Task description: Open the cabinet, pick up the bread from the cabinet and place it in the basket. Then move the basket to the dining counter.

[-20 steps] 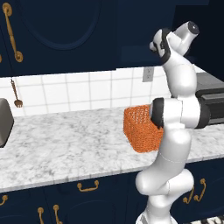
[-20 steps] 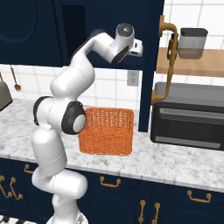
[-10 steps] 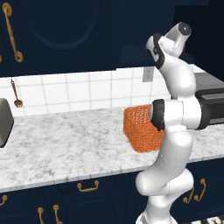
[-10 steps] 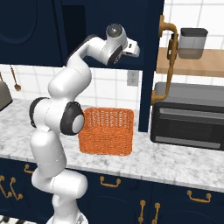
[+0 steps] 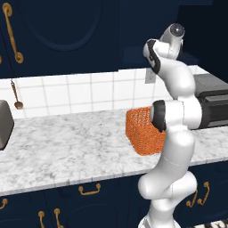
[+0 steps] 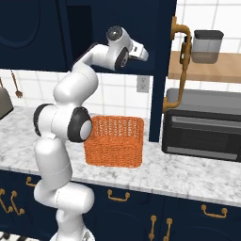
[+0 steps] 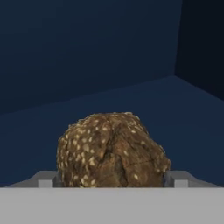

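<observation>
Marble worktop [image 5: 67, 147] stretching out on the left, toaster [image 5: 3, 124] at its far end, nothing stirring there. Moving right: orange basket [image 5: 144, 133] sitting on the worktop just beside the arm's lower link, upright. From the right base view, same basket [image 6: 115, 141] standing between the arm and the oven [image 6: 202, 124], near both and touching neither as far as can be seen.

Up to the arm now. Rising from the base, folding at the shoulder beside the basket, climbing steeply, then bending at the top so the hand points right and slightly down into the open cabinet [image 6: 160, 94]. Door swung out, seen edge-on, long brass handle [image 6: 181, 61] facing the oven side.

Inside, from the hand view: seeded brown bread [image 7: 111, 148] dead centre and close, resting low over the navy shelf floor. Gripper [image 7: 110, 180] spread wide, one fingertip [image 7: 46, 179] at the bun's left flank and the other at its right, bread filling the whole gap. Pinched or merely flanked: cannot tell.

Against a second ago: wrist joint drawn a little leftward, elbow almost where it was, hand keeping its rightward aim into the opening. Basket and oven exactly where they stood, base unmoved.
</observation>
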